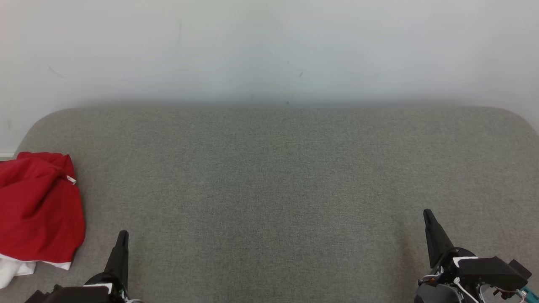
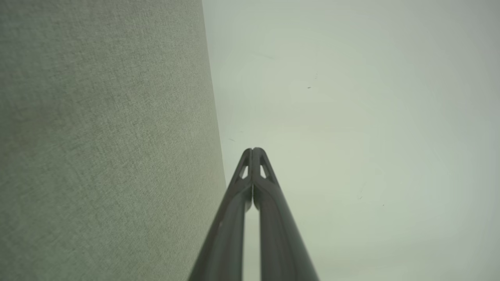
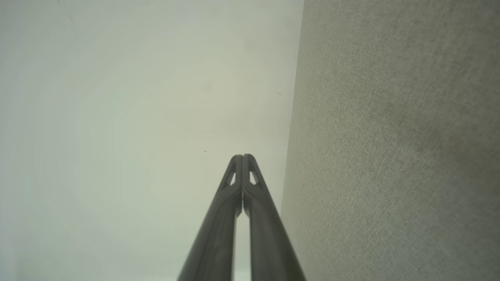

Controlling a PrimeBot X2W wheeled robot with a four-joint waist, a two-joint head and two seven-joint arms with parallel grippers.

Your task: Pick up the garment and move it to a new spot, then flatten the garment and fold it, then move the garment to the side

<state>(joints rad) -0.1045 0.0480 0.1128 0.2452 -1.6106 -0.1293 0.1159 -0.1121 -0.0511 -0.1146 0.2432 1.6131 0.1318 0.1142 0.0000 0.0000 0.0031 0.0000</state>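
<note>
Jaws pressed fully together and empty, the left gripper (image 2: 253, 149) and right gripper (image 3: 243, 156) show in the wrist views as slim dark fingers with triangular cut-outs near the tips, between pale wall (image 3: 117, 97) and grey woven upholstery (image 2: 97, 136). The head view adds the garment (image 1: 40, 206), crumpled red cloth with a white hem and an unreadable small white tag (image 1: 71, 179), lying at the round-cornered surface's left edge, near the left gripper.

Your left gripper (image 1: 123, 235): low at left, fingers (image 2: 234, 203) pressed together to one point, holding nothing, tip aimed forward and leaning slightly inward. Your right gripper (image 1: 428, 213): low at right, jaws likewise closed and empty, tip also leaning slightly inward. Two grippers well apart.
</note>
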